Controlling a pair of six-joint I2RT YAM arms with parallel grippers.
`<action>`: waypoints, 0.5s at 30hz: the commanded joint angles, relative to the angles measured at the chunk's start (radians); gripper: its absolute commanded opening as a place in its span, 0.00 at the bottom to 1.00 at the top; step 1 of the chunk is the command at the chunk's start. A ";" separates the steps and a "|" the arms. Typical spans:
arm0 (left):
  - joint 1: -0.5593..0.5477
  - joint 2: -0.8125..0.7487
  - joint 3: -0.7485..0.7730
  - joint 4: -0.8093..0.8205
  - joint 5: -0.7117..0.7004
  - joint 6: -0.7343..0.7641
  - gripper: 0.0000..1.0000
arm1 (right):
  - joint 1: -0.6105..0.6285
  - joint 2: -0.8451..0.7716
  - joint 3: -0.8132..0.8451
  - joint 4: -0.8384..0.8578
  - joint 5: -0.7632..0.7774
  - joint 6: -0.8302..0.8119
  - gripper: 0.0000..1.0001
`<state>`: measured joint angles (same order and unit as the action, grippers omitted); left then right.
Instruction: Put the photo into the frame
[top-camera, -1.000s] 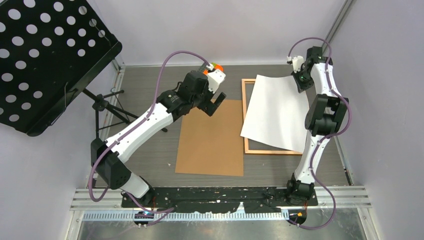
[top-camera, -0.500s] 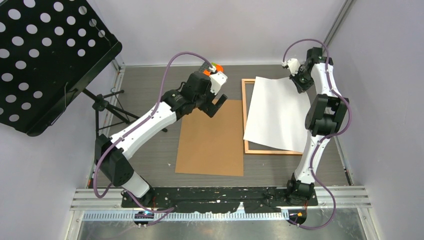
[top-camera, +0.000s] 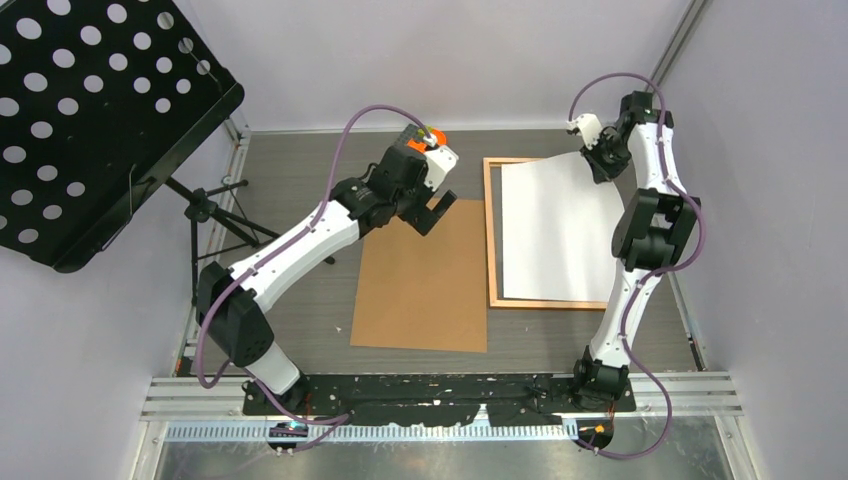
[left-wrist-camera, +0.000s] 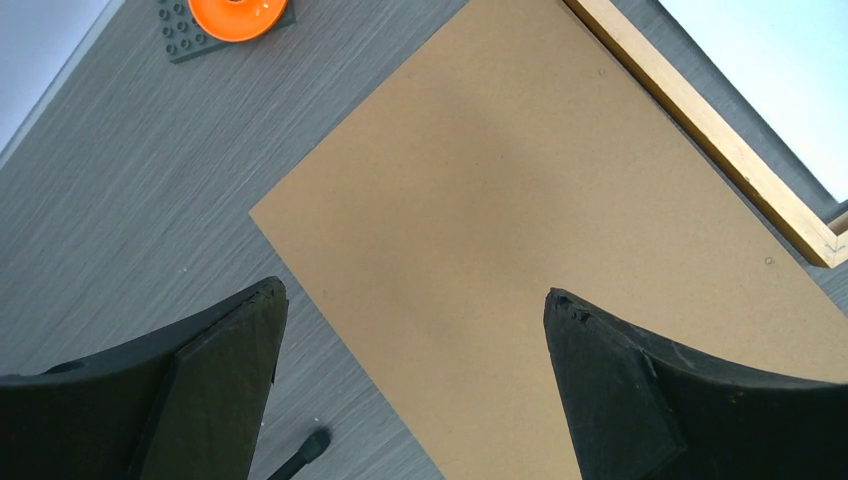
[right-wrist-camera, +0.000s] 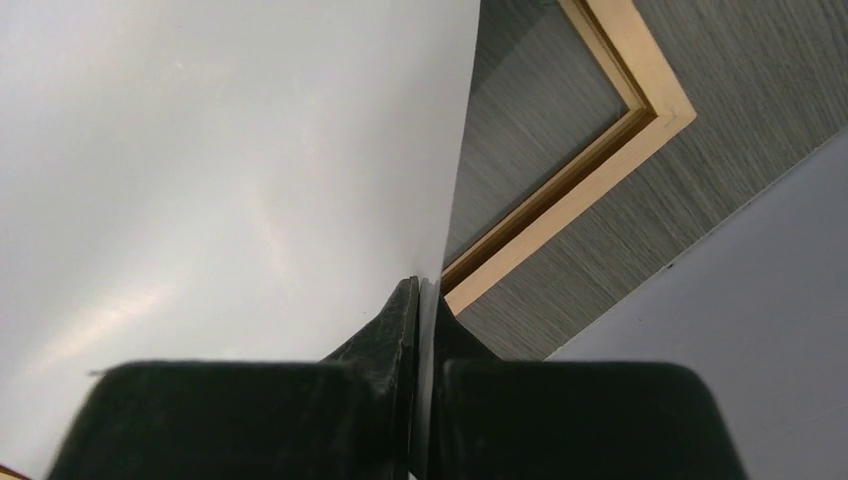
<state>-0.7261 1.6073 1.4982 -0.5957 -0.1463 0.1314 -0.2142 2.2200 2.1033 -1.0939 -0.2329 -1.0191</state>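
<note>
From above, the large white-backed paper photo (top-camera: 553, 230) is held up at one corner over the thin light orange-brown wooden frame (top-camera: 545, 303) on the grey surface (top-camera: 300, 200). The right jaws are at its far right corner. The left jaws hang over the plain brown backing board (top-camera: 420, 285).

Left wrist: jaws spread wide, empty, above the board (left-wrist-camera: 520, 250).

Right wrist: jaws pinched tight on the photo's (right-wrist-camera: 220, 170) edge, above the frame's (right-wrist-camera: 640, 80) corner.
</note>
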 joint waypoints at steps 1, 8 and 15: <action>0.001 -0.001 0.049 0.012 -0.013 0.014 1.00 | -0.003 0.023 0.077 0.011 -0.054 0.045 0.06; 0.001 0.009 0.053 0.014 -0.008 0.010 1.00 | 0.017 0.067 0.112 0.008 -0.061 0.080 0.06; 0.001 0.011 0.048 0.016 -0.003 0.008 1.00 | 0.016 0.080 0.110 0.043 -0.113 0.205 0.06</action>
<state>-0.7261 1.6196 1.5051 -0.5957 -0.1471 0.1387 -0.2031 2.3070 2.1712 -1.0824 -0.2924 -0.9047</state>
